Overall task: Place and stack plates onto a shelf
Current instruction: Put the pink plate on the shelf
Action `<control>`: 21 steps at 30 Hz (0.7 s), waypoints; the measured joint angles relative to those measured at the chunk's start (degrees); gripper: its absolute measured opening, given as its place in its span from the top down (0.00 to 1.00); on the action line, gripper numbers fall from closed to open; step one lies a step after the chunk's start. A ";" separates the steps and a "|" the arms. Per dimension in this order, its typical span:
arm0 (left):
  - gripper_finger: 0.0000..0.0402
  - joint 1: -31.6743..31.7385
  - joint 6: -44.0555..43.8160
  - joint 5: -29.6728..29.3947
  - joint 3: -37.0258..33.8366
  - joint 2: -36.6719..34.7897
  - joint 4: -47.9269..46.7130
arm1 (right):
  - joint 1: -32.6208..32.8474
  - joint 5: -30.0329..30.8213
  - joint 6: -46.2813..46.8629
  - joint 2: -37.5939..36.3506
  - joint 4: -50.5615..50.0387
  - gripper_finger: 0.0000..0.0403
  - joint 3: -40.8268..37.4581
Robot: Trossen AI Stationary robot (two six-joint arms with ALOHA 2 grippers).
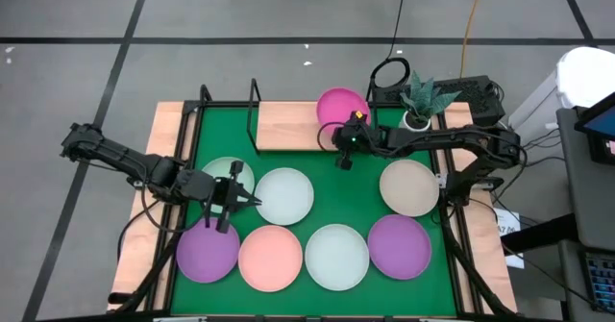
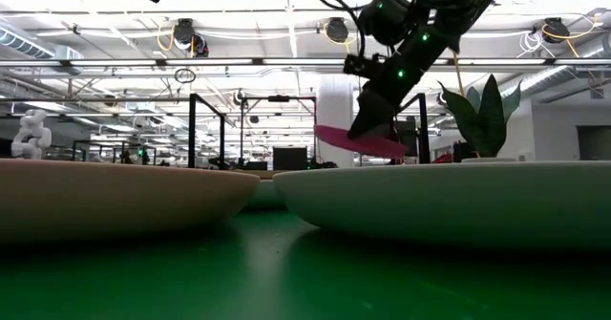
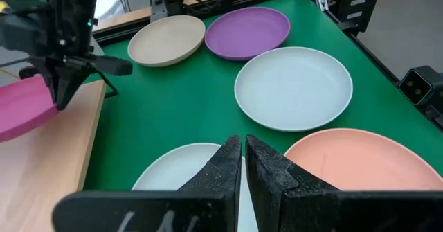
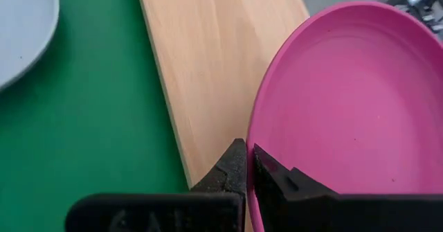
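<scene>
The right end effector (image 1: 342,156) pinches the rim of the magenta plate (image 1: 341,105), held over the wooden shelf (image 1: 288,126). The shelf looks bare, so stacking has barely begun. Seven plates wait on the green mat (image 1: 351,202). The left end effector (image 1: 224,207) hovers clenched, empty.

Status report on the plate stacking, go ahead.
Right gripper shut on magenta plate, held above shelf. Left gripper shut, empty, over mat plates. Nothing seen blocking the shelf.
</scene>
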 joint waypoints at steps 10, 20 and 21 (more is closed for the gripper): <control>0.93 0.00 0.81 0.00 0.00 0.00 0.02 | -0.24 -0.03 0.03 2.11 -1.78 1.00 0.02; 0.93 0.00 0.46 0.00 0.00 0.00 0.04 | -0.24 0.07 0.04 2.74 -3.90 0.99 0.00; 0.93 0.00 0.43 0.00 0.00 0.00 0.04 | -0.24 0.07 0.03 2.73 -3.98 0.99 0.00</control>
